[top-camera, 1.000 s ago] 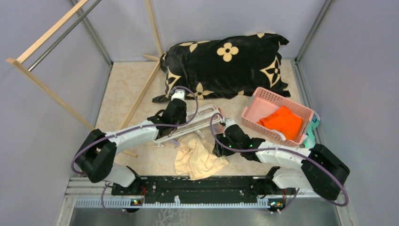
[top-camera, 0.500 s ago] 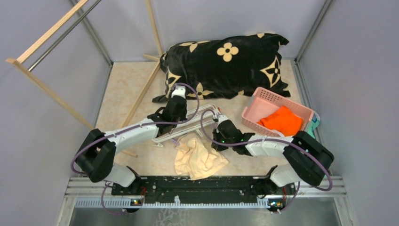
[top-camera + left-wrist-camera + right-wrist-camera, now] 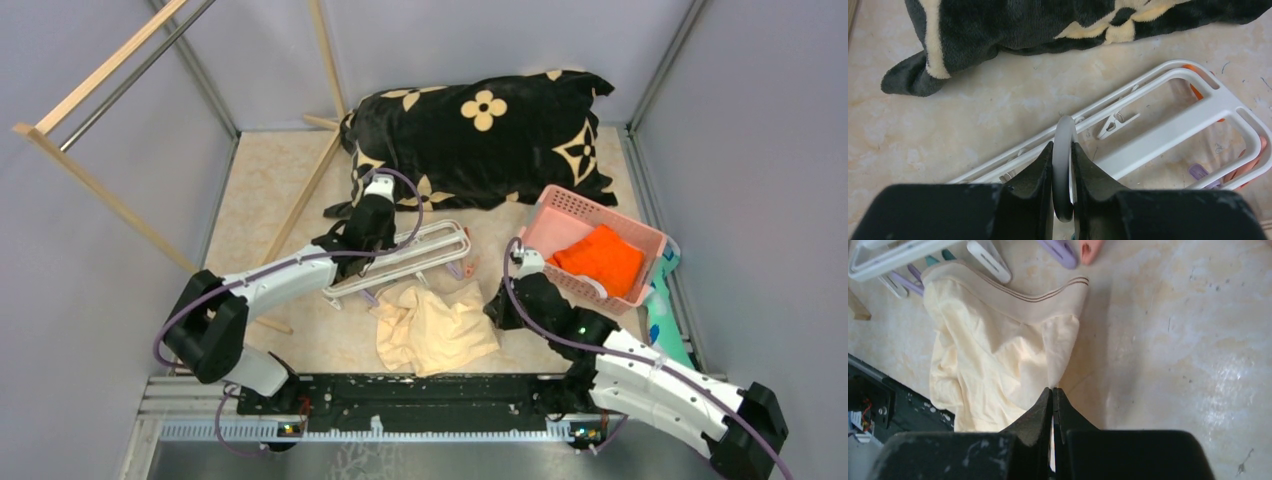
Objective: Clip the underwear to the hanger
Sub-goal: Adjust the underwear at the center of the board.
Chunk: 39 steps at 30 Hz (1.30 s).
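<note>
Fingers of my right gripper [image 3: 1053, 392] are pinching shut, seemingly on the edge of the underwear [image 3: 993, 355]; a second ago they were standing apart; the cloth is now lying flatter, dragged rightward, just beside the hanger [image 3: 1173, 131]; my left gripper [image 3: 1063, 150] is clamping its hook [image 3: 1065, 125]; I am judging clipping not yet begun.

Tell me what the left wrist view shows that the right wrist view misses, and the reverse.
Left wrist only: the black floral blanket, and the left gripper clamped on the hanger's hook. Right wrist only: the underwear, its edge pinched by the shut right gripper. Both: the white hanger frame with purple clips on the beige tabletop.
</note>
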### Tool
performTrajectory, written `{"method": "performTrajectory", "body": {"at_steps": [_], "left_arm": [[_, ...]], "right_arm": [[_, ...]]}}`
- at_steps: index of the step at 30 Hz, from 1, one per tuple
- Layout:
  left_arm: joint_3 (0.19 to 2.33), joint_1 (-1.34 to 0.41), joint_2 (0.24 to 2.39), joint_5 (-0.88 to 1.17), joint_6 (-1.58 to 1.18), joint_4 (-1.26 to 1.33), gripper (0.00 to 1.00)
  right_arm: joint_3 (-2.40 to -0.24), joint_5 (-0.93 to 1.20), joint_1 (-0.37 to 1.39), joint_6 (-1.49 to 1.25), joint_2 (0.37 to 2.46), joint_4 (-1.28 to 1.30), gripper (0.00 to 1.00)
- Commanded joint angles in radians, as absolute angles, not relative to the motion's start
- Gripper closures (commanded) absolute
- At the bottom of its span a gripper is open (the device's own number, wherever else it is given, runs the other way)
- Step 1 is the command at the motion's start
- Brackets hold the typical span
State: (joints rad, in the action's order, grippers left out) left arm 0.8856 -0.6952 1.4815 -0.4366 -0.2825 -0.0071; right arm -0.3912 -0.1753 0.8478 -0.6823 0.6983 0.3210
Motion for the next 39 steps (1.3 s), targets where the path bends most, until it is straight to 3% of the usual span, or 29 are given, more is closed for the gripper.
{"method": "performTrajectory", "body": {"at_steps": [1, 4, 9, 11, 13, 14, 16, 21, 28, 39], "left_arm": [[0.942, -0.687, 1.508, -0.418, -0.251, 0.036, 0.78], [0.963, -0.686, 1.519, -0.416, -0.239, 0.032, 0.78], [0.984, -0.679, 1.531, -0.413, -0.222, 0.041, 0.78], [0.990, -0.677, 1.540, -0.408, -0.217, 0.043, 0.78], [0.994, -0.676, 1.547, -0.403, -0.215, 0.044, 0.78], [0.993, -0.676, 1.548, -0.399, -0.215, 0.044, 0.78], [0.990, -0.676, 1.547, -0.392, -0.216, 0.042, 0.78], [0.964, -0.676, 1.522, -0.392, -0.223, 0.043, 0.77], [0.910, -0.676, 1.493, -0.376, -0.246, 0.051, 0.77], [0.906, -0.676, 1.502, -0.349, -0.254, 0.059, 0.78]], "right_arm": [[-0.375, -0.061, 0.845, -0.769, 0.651, 0.477, 1.00], [-0.378, 0.034, 0.865, -0.833, 0.648, 0.511, 1.00], [-0.412, -0.009, 0.954, -0.892, 0.626, 0.635, 1.00], [-0.432, -0.051, 0.960, -0.891, 0.634, 0.663, 0.81], [-0.438, -0.100, 0.959, -0.893, 0.628, 0.619, 0.50], [-0.450, -0.149, 0.959, -0.896, 0.632, 0.609, 0.42], [-0.473, -0.258, 0.959, -0.904, 0.647, 0.583, 0.36], [-0.500, -0.456, 0.920, -0.954, 0.730, 0.524, 0.38], [-0.404, -0.217, 0.827, -0.954, 0.865, 0.270, 0.53], [-0.247, -0.134, 0.827, -1.056, 0.920, 0.135, 0.51]]}}
